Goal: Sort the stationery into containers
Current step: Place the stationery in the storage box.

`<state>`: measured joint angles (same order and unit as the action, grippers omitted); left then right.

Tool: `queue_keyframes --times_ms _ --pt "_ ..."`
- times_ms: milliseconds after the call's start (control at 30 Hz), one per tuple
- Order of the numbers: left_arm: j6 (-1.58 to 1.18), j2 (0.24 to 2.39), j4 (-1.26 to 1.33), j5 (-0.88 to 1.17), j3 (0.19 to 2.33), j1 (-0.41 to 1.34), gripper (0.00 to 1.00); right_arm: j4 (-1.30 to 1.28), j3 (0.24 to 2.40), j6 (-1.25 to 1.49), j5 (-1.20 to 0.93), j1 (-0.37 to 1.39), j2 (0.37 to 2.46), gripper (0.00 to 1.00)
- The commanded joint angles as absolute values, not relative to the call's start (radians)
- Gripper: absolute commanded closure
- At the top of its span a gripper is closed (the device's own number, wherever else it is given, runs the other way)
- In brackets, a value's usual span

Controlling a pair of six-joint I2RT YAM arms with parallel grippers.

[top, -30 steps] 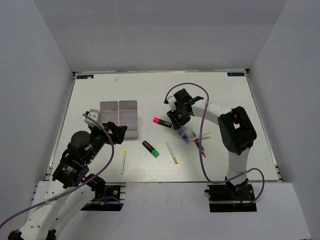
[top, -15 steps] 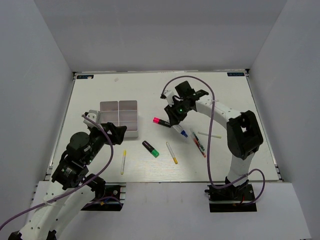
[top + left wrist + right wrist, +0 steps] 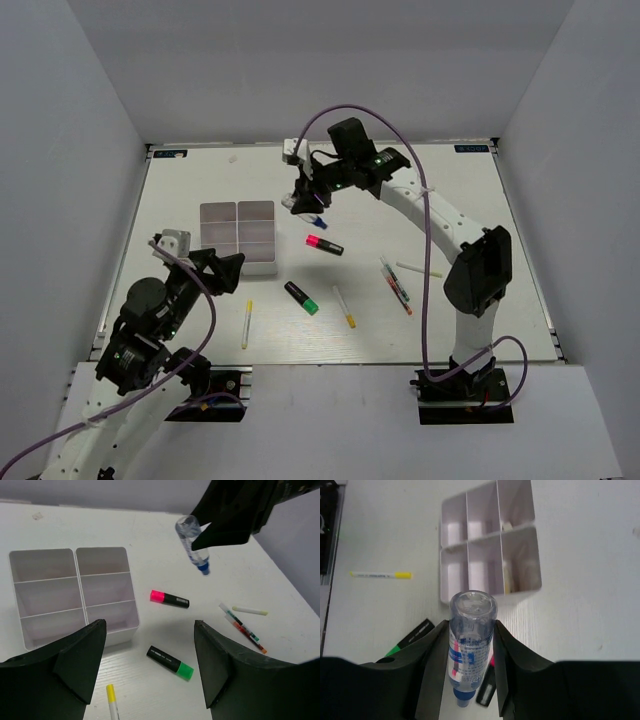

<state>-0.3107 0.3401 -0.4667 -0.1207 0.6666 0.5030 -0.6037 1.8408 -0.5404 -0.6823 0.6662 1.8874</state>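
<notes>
Right fingers (image 3: 431, 655) have swung up and across toward the boxes (image 3: 250, 268) since a second ago, taking the bottle (image 3: 470, 635) off the counter (image 3: 450, 200). They're clamped on its body, with the clear end poking out past the fingertips, up in the air. The boxes sit further out beyond that end. Pink highlighter (image 3: 324, 245) lies on the counter just below them. Left fingers (image 3: 75, 660) are spread wide with nothing between them. The boxes are just ahead of them, and so is the green highlighter (image 3: 170, 662).

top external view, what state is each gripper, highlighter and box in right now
right gripper: shut on clear bottle with blue cap, held in air
left gripper: open, empty
two white compartment boxes: upright, open-topped
pink-ended black highlighter: lying flat
green-ended black highlighter: lying flat
</notes>
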Motion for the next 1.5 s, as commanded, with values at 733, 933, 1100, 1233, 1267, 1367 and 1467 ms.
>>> queue_keyframes --times_ms 733,933,1100,1233,1267,1367,1467 --pt "-0.238 0.109 -0.393 -0.111 0.632 0.497 0.18 -0.045 2.348 -0.396 -1.026 0.879 2.338 1.00" --pt "-0.219 0.077 -0.371 -0.087 0.621 0.497 0.18 0.072 2.384 -0.345 -1.058 0.904 2.402 1.00" --pt "-0.219 0.077 -0.371 -0.087 0.621 0.497 0.18 0.138 2.367 -0.338 -1.086 0.910 2.447 1.00" --pt "-0.219 0.077 -0.371 -0.087 0.621 0.497 0.18 0.215 2.358 -0.321 -1.111 0.910 2.477 1.00" --pt "-0.219 0.077 -0.371 -0.087 0.621 0.497 0.18 0.242 2.355 -0.324 -1.111 0.907 2.485 1.00" --pt "-0.219 0.077 -0.371 -0.087 0.621 0.497 0.18 0.279 2.349 -0.325 -1.126 0.902 2.506 1.00" --pt "-0.219 0.077 -0.371 -0.087 0.621 0.497 0.18 0.293 2.342 -0.339 -1.121 0.893 2.525 1.00"
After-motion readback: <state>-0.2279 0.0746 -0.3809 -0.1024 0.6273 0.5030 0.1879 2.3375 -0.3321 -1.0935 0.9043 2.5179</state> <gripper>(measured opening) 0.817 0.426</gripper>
